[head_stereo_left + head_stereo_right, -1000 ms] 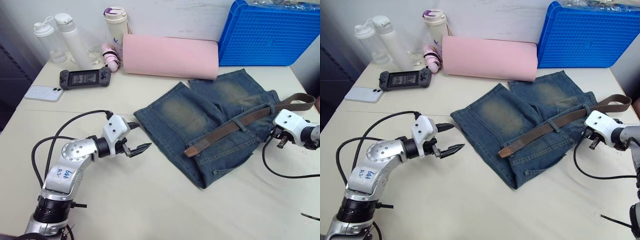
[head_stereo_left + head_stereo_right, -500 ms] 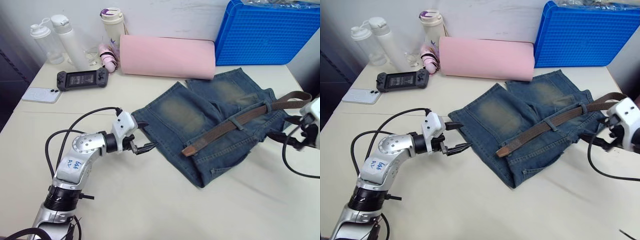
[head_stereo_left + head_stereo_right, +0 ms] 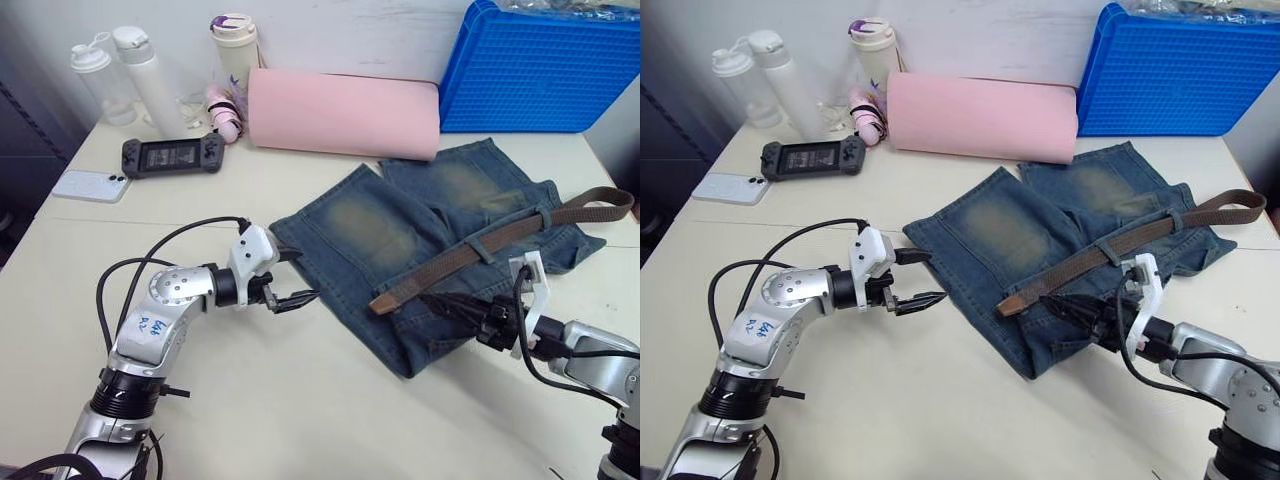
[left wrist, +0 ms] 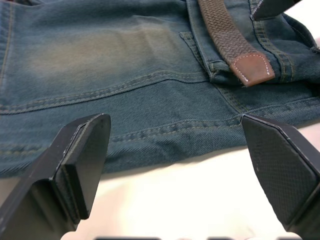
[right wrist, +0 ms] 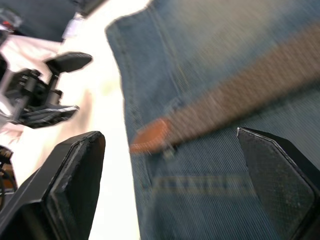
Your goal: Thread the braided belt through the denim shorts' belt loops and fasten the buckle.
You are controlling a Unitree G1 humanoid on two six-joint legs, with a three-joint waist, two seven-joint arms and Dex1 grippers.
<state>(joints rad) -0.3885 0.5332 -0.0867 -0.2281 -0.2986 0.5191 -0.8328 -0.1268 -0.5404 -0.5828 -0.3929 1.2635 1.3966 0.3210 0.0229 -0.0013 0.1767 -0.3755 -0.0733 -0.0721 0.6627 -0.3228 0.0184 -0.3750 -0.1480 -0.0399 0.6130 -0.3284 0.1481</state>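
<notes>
Both grippers stand open beside the denim shorts (image 3: 420,240): left gripper (image 3: 293,278) at their left edge, right gripper (image 3: 455,308) by the braided belt (image 3: 470,256) tip.

Handwritten blue marks on a white sticker (image 3: 146,330) on the left forearm, not legible.
</notes>
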